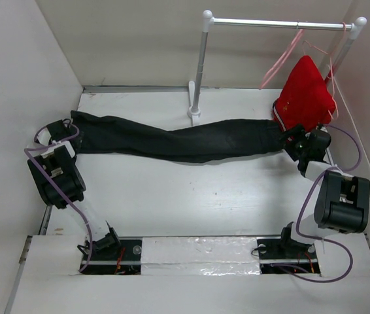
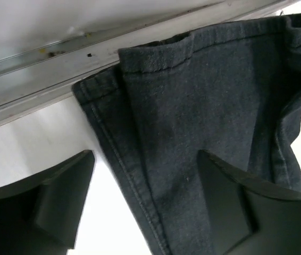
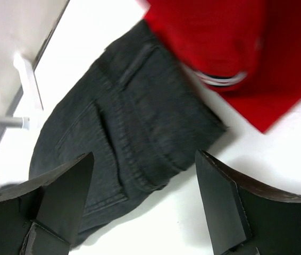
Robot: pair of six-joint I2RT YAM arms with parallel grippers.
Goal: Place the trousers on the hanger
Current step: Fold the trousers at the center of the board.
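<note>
White tabletop (image 1: 172,203) carried the trousers (image 1: 178,139), stretched flat from the left fingers (image 2: 49,207) across to the right fingers (image 3: 230,207). The left fingers were spread wide and pinched nothing; the hemmed leg ends lay between them and under one, with bare tabletop under the other. The right fingers were also spread, hovering over the waist end, which lay between them. Just past their tips the red garment (image 3: 235,48) overlapped the waist. Well beyond the right fingers, the hanger (image 1: 280,63) hung from the rail (image 1: 270,23).
</note>
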